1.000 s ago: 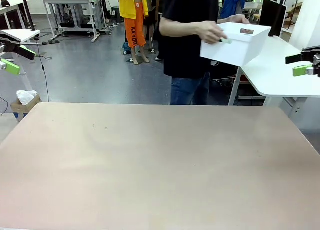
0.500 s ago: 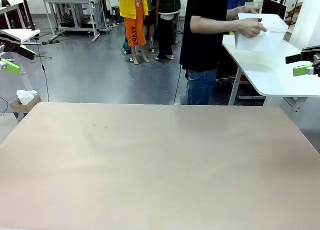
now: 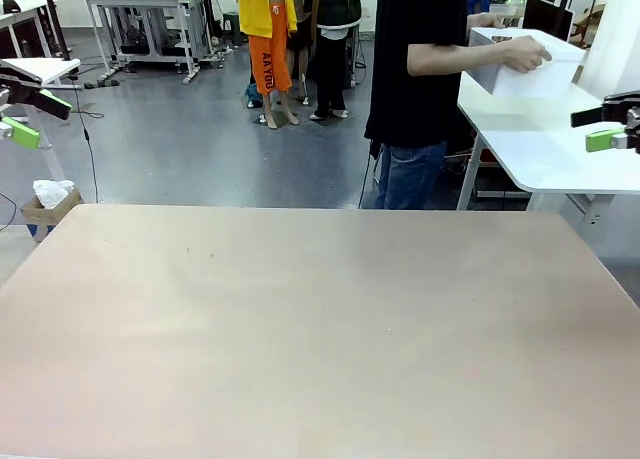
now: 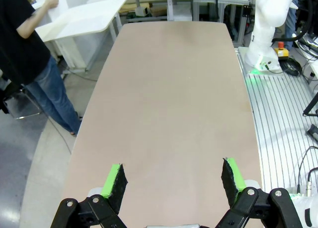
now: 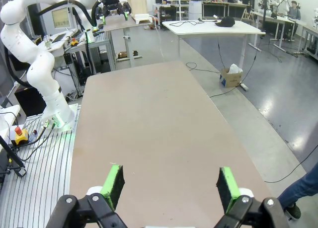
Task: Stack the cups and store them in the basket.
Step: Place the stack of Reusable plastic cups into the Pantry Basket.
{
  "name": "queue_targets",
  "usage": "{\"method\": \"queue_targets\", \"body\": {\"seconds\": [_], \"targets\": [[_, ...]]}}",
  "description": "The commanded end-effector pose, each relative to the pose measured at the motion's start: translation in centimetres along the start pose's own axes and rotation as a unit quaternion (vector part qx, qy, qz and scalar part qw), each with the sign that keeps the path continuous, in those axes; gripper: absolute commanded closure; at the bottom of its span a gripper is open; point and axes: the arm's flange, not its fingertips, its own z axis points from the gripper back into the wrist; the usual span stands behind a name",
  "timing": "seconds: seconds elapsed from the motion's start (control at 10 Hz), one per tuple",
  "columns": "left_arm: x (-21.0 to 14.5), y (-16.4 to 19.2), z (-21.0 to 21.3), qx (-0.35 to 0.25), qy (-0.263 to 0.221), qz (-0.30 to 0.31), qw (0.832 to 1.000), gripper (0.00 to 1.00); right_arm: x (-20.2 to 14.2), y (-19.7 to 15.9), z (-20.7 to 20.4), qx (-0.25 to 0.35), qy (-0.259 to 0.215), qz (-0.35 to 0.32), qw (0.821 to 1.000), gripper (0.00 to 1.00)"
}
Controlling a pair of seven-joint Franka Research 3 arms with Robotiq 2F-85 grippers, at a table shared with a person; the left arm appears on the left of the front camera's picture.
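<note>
A person point(image 3: 420, 69) stands beyond the far right corner of the brown table point(image 3: 320, 319), both hands point(image 3: 526, 53) on the white basket point(image 3: 520, 77), which rests at the white side table point(image 3: 560, 149). The cups are out of view. My left gripper point(image 3: 35, 117) hangs open off the table's left side, high above the floor. My right gripper point(image 3: 598, 127) hangs open off the right side, in front of the side table. Both wrist views look down the bare tabletop between open green-padded fingers, in the left gripper point(image 4: 173, 176) and the right gripper point(image 5: 170, 181), with nothing held.
The person point(image 4: 25, 49) stands at the tabletop's left side in the left wrist view. A white arm base point(image 4: 268, 34) stands beside the table's end, and the other arm base point(image 5: 35, 64) shows in the right wrist view. A small cardboard box point(image 3: 48, 204) sits on the floor at left.
The person has carried the white basket from near the table's far edge rightward to the white side table. Neither gripper has moved.
</note>
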Motion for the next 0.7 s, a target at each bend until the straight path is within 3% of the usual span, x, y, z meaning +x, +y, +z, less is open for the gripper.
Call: {"method": "queue_targets", "body": {"seconds": [0.0,0.6], "targets": [[0.39,-0.16,-0.15,0.002,-0.004,0.003,1.000,0.00,0.34,0.20,-0.08,-0.007,-0.008,-0.007,1.000,0.00],[0.39,-0.16,-0.15,0.002,-0.004,0.003,1.000,0.00,0.34,0.20,-0.08,-0.007,-0.008,-0.007,1.000,0.00]]}}
